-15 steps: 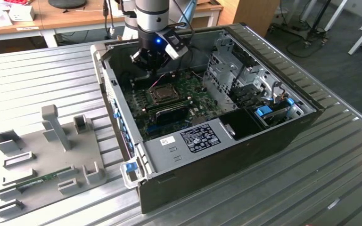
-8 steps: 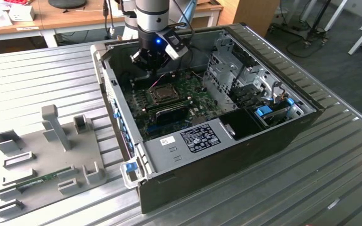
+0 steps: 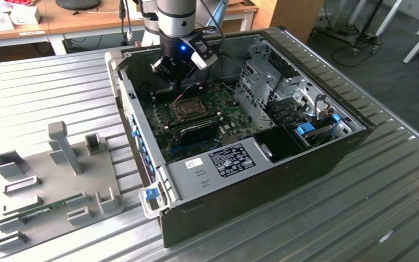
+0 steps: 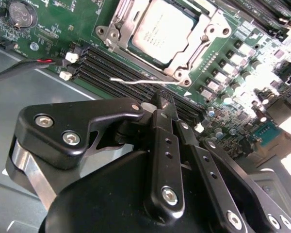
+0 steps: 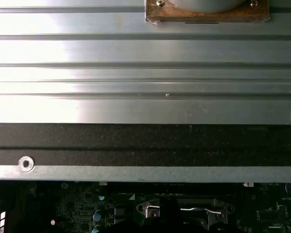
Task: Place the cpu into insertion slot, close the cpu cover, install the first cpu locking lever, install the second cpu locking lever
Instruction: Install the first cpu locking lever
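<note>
The cpu (image 4: pixel 161 30) lies flat in the insertion slot (image 3: pixel 190 107) on the green motherboard. The silvery cpu cover (image 4: pixel 202 42) is folded down around it, its window framing the chip. A thin wire locking lever (image 4: pixel 136 81) runs along the socket's edge beside the black memory slots, its free end sticking out. My gripper (image 4: pixel 158 100) is shut with nothing between its fingers (image 4: pixel 165 145), and its tips are right next to that lever. In the exterior view the gripper (image 3: pixel 174 70) hangs inside the case, just beyond the socket. The first wrist view catches the socket's metal frame (image 5: pixel 184 209) and a lever.
The open computer case (image 3: pixel 340 142) lies on a ribbed metal table (image 3: pixel 35 87). Red and black cables (image 4: pixel 34 63) run beside the memory slots (image 4: pixel 116 73). Drive bays (image 3: pixel 268 82) stand at the exterior view's right. A grey fixture plate (image 3: pixel 49 185) lies to the left.
</note>
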`<state>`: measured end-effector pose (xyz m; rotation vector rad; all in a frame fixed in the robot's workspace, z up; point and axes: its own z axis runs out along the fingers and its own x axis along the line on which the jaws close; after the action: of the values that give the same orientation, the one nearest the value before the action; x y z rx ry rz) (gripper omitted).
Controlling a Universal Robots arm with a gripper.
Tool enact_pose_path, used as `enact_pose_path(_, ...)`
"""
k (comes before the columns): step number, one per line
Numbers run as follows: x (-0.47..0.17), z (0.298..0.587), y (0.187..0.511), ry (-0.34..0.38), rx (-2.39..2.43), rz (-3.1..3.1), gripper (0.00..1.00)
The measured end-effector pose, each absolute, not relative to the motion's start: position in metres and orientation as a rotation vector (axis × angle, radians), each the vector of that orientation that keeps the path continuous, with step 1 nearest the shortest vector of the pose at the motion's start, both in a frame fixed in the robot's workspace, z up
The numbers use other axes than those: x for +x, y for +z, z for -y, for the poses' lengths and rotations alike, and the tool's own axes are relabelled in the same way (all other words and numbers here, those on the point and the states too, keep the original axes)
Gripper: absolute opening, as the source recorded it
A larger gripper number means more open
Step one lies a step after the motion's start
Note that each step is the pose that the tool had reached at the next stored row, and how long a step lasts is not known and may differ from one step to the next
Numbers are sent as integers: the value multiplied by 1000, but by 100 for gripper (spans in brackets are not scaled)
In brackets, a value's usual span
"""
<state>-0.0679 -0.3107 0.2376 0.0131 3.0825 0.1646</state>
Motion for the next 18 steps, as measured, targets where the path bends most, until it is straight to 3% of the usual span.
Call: enact_pose_path(18,-63,311,232,168,13,-3082,10)
